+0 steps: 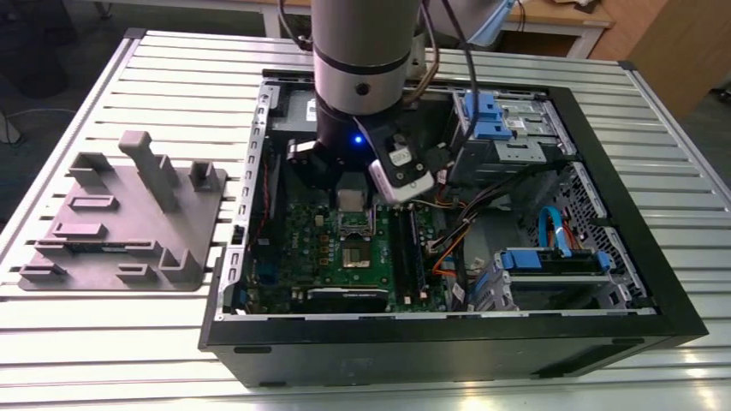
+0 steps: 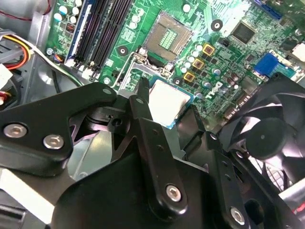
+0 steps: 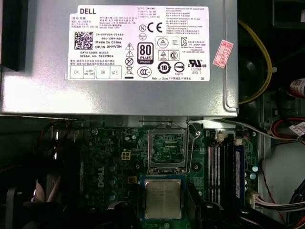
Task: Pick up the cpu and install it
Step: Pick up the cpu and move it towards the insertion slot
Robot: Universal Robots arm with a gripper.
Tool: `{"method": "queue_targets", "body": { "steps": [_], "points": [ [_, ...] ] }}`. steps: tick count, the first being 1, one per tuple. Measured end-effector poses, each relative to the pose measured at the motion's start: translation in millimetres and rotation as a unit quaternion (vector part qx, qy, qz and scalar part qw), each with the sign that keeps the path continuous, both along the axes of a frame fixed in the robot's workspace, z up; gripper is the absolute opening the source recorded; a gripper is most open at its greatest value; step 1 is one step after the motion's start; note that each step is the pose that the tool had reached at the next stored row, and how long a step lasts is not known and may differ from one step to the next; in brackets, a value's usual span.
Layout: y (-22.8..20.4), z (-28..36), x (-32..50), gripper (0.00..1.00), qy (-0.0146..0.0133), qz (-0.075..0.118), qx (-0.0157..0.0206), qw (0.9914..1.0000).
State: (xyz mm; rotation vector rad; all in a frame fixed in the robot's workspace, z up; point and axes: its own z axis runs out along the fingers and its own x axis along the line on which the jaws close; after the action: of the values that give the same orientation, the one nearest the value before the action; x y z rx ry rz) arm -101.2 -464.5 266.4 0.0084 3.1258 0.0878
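The cpu (image 2: 167, 101) is a small silvery square with a green rim, and it sits between the black fingers (image 2: 139, 102) of my gripper (image 2: 167, 106). The jaws are closed on two opposite edges of it. It hangs a little above the green motherboard, just short of the open socket (image 2: 167, 39), whose metal frame is lifted. In the first wrist view the cpu (image 3: 163, 198) lies close to the socket (image 3: 166, 151). In the exterior view the cpu (image 1: 351, 200) shows under the arm, inside the open computer case (image 1: 639, 282).
A grey plastic tray (image 1: 115, 223) lies on the slatted table at the exterior view's left. Inside the case are the power supply (image 3: 119, 57), black memory sticks (image 2: 102, 33), a black fan (image 2: 271, 138), blue drive brackets (image 1: 491, 116) and loose cables (image 1: 457, 231).
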Motion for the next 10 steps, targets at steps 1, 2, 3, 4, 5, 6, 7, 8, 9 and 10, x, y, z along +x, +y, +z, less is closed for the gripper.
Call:
{"method": "queue_targets", "body": {
  "steps": [1, 2, 3, 4, 5, 6, 7, 8, 9, 10],
  "points": [
    [0.0, -1.8, 0.0, 0.47, 0.0001, 0.0, 0.0, 1.0],
    [0.0, -3.6, 0.0, 0.47, 0.0002, 0.0, 0.0, 1.0],
    [0.0, -5.4, 0.0, 0.47, 0.0003, 0.0, 0.0, 1.0],
    [0.0, -7.3, 0.0, 0.47, 0.0005, 0.0, 0.0, 1.0],
    [0.0, -9.1, 0.0, 0.47, 0.0008, 0.0, 0.0, 1.0],
    [0.0, -10.9, 0.0, 0.47, 0.001, 0.0, 0.0, 1.0],
    [0.0, -12.7, 0.0, 0.47, 0.0012, 0.0, 0.0, 1.0],
    [0.0, -14.5, 0.0, 0.47, 0.0013, 0.0, 0.0, 1.0],
    [0.0, -16.3, 0.0, 0.47, 0.0015, 0.0, 0.0, 1.0],
    [0.0, -18.1, 0.1, 0.47, 0.0015, 0.0, 0.0, 1.0]
  ]
}}
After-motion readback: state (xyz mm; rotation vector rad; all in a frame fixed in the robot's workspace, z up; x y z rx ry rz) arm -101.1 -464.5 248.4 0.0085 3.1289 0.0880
